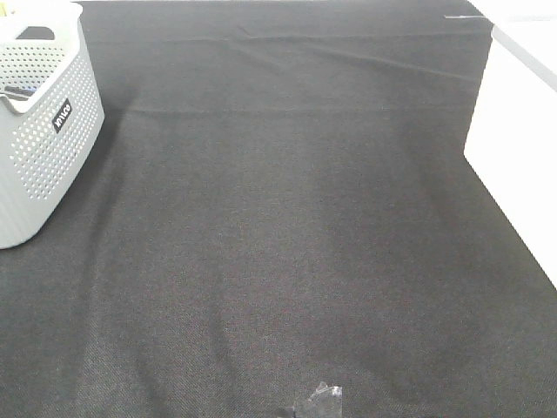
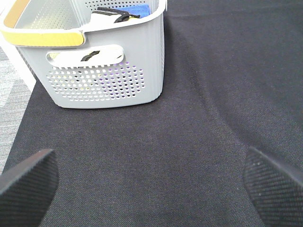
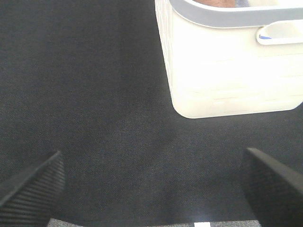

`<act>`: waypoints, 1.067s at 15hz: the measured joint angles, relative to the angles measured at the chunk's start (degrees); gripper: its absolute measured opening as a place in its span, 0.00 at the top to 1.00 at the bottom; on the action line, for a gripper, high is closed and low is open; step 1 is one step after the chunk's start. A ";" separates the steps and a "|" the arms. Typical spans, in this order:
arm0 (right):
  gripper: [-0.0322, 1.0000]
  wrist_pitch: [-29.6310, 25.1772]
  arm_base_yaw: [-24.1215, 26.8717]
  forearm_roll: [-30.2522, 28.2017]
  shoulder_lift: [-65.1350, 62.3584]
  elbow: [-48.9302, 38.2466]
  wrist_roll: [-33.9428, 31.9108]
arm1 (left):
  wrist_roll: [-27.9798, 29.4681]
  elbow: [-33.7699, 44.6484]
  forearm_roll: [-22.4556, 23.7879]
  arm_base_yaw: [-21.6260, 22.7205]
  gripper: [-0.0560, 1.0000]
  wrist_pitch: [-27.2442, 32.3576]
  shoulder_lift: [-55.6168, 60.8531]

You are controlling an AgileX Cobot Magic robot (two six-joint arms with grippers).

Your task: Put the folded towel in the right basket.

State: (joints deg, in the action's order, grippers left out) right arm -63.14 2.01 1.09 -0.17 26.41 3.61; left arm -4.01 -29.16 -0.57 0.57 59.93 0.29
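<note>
No folded towel shows on the black cloth in any view. The right basket (image 1: 522, 139) is white and stands at the table's right edge; in the right wrist view (image 3: 227, 71) it is close ahead, with only a sliver of its contents showing. My right gripper (image 3: 152, 156) is open and empty, low over the cloth in front of this basket. My left gripper (image 2: 147, 156) is open and empty, facing the grey perforated basket (image 2: 109, 71). Neither gripper shows in the exterior high view.
The grey basket (image 1: 39, 131) stands at the far left, with a yellow-padded handle (image 2: 42, 38); a blue item (image 2: 139, 9) and black pieces lie inside. A black cloth (image 1: 278, 226) covers the table. A small dark shiny piece (image 1: 322, 402) sits at the front edge.
</note>
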 joint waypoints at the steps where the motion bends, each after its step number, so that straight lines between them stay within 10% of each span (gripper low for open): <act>1: 0.03 0.00 0.00 0.00 0.00 0.00 -0.17 | 0.00 0.00 0.00 0.00 0.01 0.00 0.00; 16: 0.03 0.06 0.00 0.00 0.00 -0.06 -0.23 | 0.00 0.00 0.00 0.00 0.01 0.00 0.00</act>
State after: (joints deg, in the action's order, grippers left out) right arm -63.08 2.01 1.09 -0.17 26.36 3.38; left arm -4.01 -29.16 -0.57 0.57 59.93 0.29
